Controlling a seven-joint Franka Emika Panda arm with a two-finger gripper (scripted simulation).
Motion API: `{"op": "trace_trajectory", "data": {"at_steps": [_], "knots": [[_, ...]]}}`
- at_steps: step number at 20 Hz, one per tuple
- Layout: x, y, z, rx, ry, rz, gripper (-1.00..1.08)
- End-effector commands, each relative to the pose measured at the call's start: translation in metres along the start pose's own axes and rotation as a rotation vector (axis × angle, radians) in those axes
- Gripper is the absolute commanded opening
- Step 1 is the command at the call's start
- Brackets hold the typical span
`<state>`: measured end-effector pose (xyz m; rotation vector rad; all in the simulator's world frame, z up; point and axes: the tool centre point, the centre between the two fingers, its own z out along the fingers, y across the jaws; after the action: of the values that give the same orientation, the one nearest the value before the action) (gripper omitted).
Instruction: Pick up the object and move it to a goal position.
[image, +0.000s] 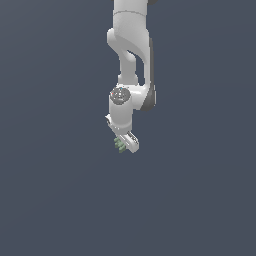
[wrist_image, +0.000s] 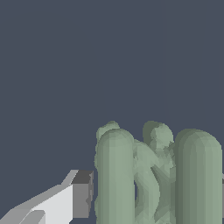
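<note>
The object (wrist_image: 153, 175) is a dull sage-green lump with ridged, finger-like lobes. In the wrist view it fills the space between my fingers. One grey fingertip pad (wrist_image: 82, 194) rests against its side lobe, and only a sliver of the other finger shows at the frame edge. My gripper (wrist_image: 155, 197) is shut on it. In the exterior view the white gripper (image: 126, 144) points down from the arm, and the object (image: 119, 145) sticks out at its tip on the exterior view's left.
The white arm (image: 131, 60) comes down from the top of the exterior view. Around it is only a uniform dark blue-grey background (image: 50, 175), with no other objects, edges or goal marker in view.
</note>
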<state>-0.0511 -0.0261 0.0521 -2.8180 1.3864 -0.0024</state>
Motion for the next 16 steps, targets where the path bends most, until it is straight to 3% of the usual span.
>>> {"op": "trace_trajectory", "data": {"at_steps": [1, 8, 16], "knots": [[0.0, 0.0, 0.0, 0.0, 0.0, 0.0, -1.0], [0.002, 0.001, -0.018, 0.0, 0.0, 0.0, -1.0], [0.008, 0.004, -0.074, 0.0, -0.001, 0.001, -1.0]]}}
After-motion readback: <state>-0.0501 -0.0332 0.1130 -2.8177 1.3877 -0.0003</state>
